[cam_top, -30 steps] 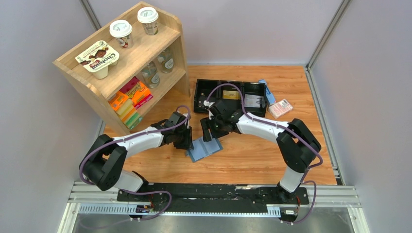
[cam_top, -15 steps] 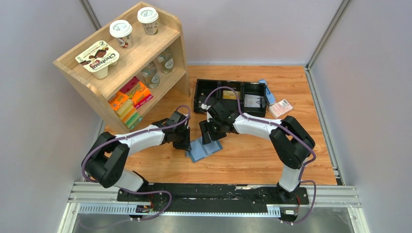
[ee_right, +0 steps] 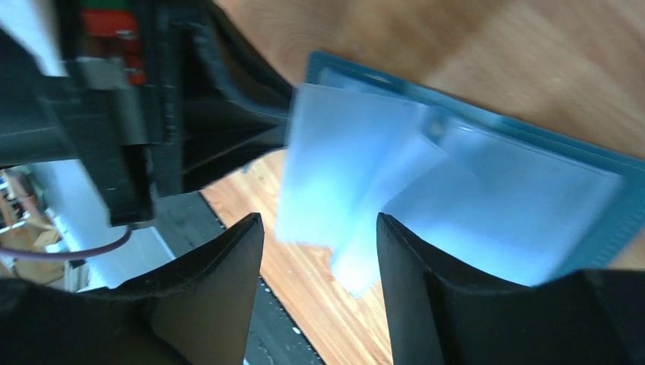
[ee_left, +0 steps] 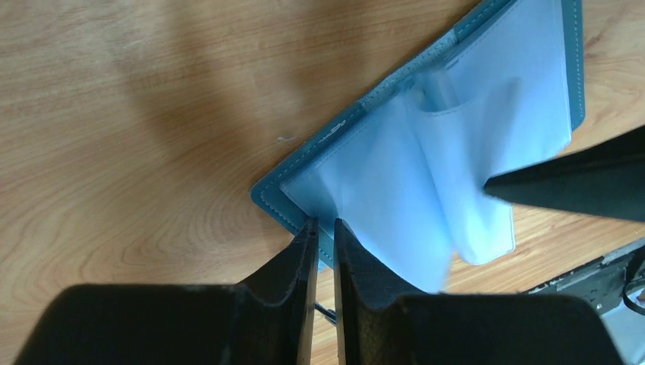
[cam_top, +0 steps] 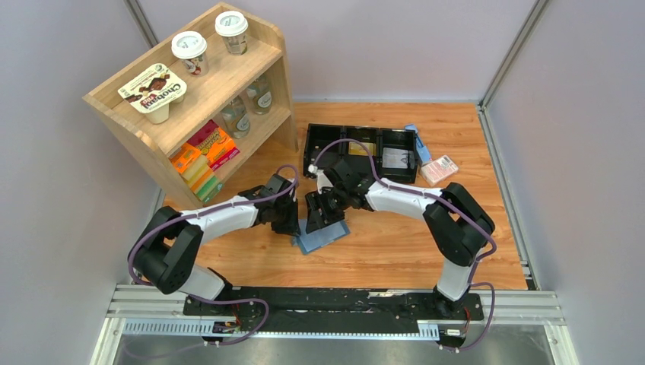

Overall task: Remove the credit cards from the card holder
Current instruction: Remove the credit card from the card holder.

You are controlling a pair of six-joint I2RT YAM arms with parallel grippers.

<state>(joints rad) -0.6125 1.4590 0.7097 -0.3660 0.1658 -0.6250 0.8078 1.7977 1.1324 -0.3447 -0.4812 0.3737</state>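
Right now the card holder (cam_top: 322, 234) lies open on the counter (cam_top: 403, 243) between the two arms, its pale clear sleeves fanned upward. The left fingers (ee_left: 300, 262) are closed to a sliver on the teal cover's near edge, seemingly pinching it. The right fingers (ee_right: 232, 255) stand apart over the loose sleeves, gripping nothing. No credit cards can be made out in the pockets. The left's thin bite could slip when the right pulls, dragging the whole holder, or the right could pinch only floppy sleeve.
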